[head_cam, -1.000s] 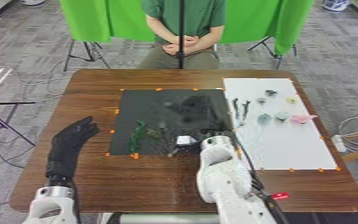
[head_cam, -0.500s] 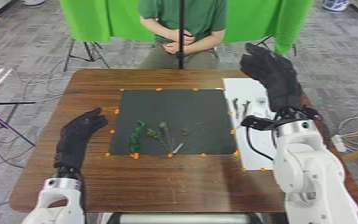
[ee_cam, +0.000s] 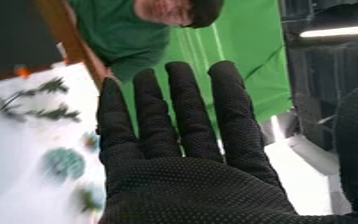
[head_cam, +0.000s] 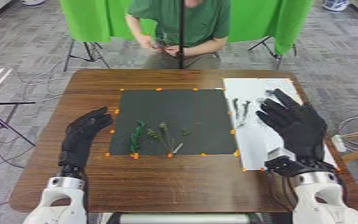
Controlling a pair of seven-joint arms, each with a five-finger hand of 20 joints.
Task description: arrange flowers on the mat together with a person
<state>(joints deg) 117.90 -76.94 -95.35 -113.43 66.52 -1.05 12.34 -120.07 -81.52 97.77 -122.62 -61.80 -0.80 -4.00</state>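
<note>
- On the dark mat point(head_cam: 202, 107), one leafy green stem point(head_cam: 135, 138) lies toward the left, with two thin budded stems point(head_cam: 165, 136) beside it.
- Right of those come one small sprig point(head_cam: 185, 132) and, nearer the robot, one pale strip point(head_cam: 178, 148).
- Two dark twigs point(head_cam: 245, 110) lie on the white sheet point(head_cam: 251, 87), on its side next to the mat.
- The right wrist view has one teal bloom point(ee_cam: 63, 164) on that sheet, plus a blurred greenish piece point(ee_cam: 91, 199) whose kind I can't make out.
- The right hand point(head_cam: 295, 125) is over the sheet, open, fingers spread; it hides part of the sheet from the head view, so I can't give a full count of blooms.
- The left hand point(head_cam: 85, 127) is partly closed, fingers bent, just beside the mat's left edge.
- Orange tabs point(head_cam: 159, 89) dot the edges of both the mat and the sheet, on the brown table point(head_cam: 184, 185).
- Compared with half a second ago, the right hand has drawn back toward the robot from the sheet's far end and spread its fingers.
- The left hand has shifted slightly toward the mat; the stems on the mat lie as they did.
</note>
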